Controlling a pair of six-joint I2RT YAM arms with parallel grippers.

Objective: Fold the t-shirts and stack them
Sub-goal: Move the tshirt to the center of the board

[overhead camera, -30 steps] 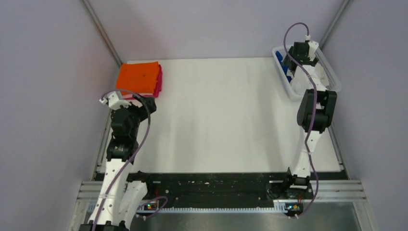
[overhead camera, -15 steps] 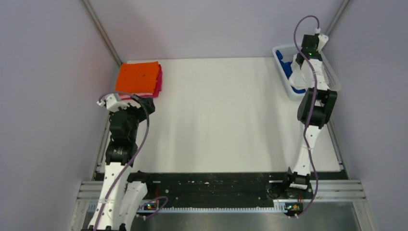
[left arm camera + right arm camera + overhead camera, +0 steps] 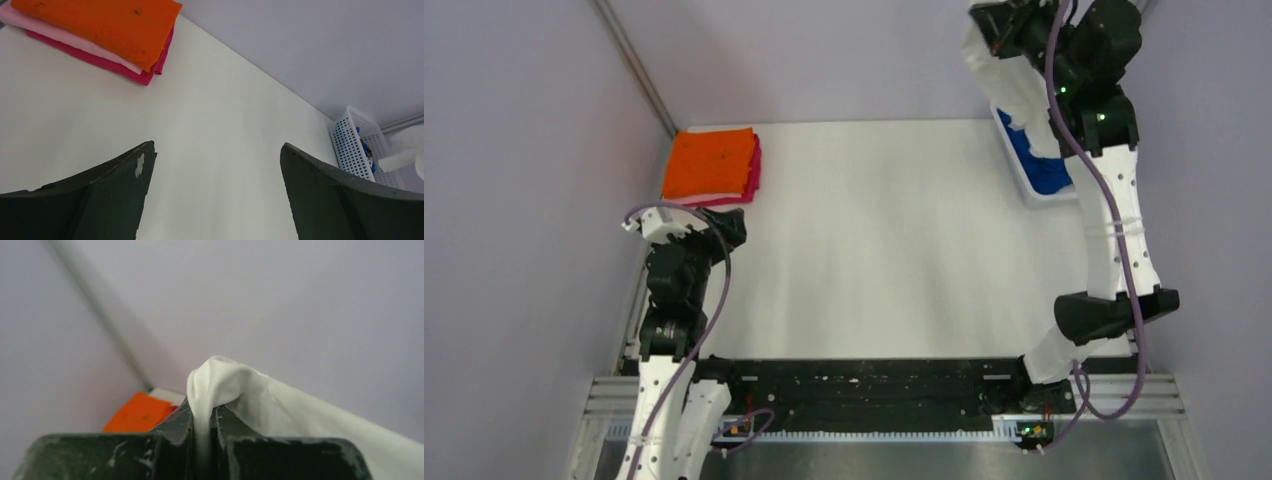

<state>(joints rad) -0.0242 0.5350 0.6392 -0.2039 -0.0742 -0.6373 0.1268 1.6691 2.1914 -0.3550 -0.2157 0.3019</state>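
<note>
White tee (image 3: 1014,85) and right arm (image 3: 1112,195) partly hide the basket (image 3: 1024,186).

No text, label, brand mark, number or sign can be read in any view. A few small dark specks are noted on the orange t-shirt (image 3: 100,25), but no characters can be made out in them.

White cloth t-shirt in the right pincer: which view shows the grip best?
Right wrist: white cloth t-shirt pinched close-up in the shut right pincer. Top external shows it hanging above the white plastic mesh basket; left wrist catches only a scrap at frame edge.
</note>
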